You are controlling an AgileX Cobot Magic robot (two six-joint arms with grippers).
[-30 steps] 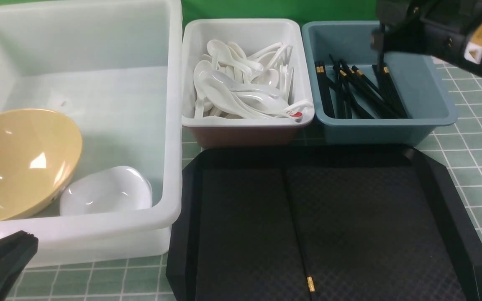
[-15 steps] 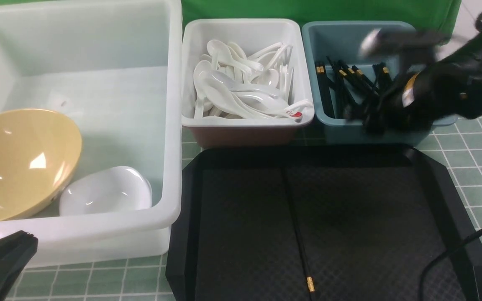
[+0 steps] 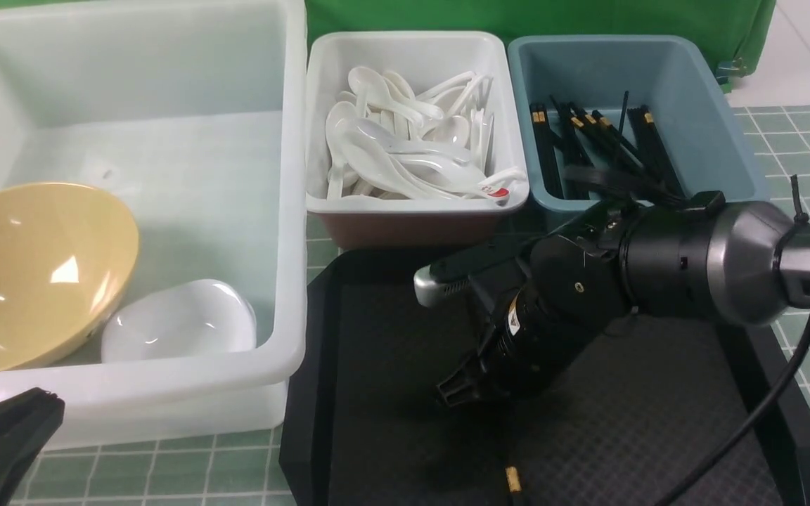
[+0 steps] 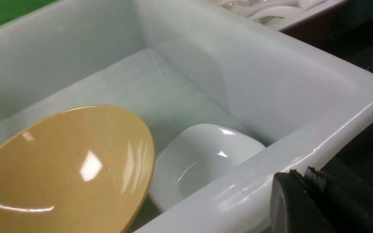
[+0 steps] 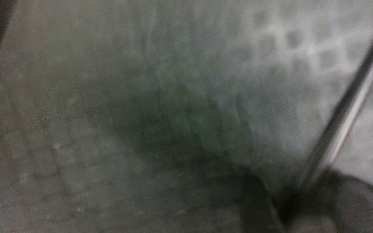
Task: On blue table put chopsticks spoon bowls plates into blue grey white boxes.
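Observation:
One black chopstick [image 3: 512, 481] lies on the black tray [image 3: 391, 351]; only its gold-banded end shows below my right gripper [image 3: 458, 393]. That gripper hangs low over the tray, open. In the blurred right wrist view the chopstick [image 5: 345, 106] runs toward the gap between the right gripper's [image 5: 293, 207] fingers. Several chopsticks [image 3: 588, 147] lie in the blue-grey box [image 3: 728, 161]. White spoons [image 3: 405, 147] fill the small white box [image 3: 405, 42]. The yellow bowl [image 3: 32, 274] and a white plate [image 3: 176, 320] rest in the large white box [image 3: 292, 211]. My left gripper [image 4: 299, 173] is shut and empty outside that box's near corner.
The three boxes stand in a row at the back of the tiled table [image 3: 799, 239], with the tray in front of the two small ones. A spoon with a red mark [image 3: 496, 191] lies at the small white box's front corner. The right arm's cable [image 3: 763, 407] crosses the tray's right side.
My right arm swung from above the blue-grey box down to the tray, and its jaws opened. The chopstick it held now leans in that box. The left arm stayed still.

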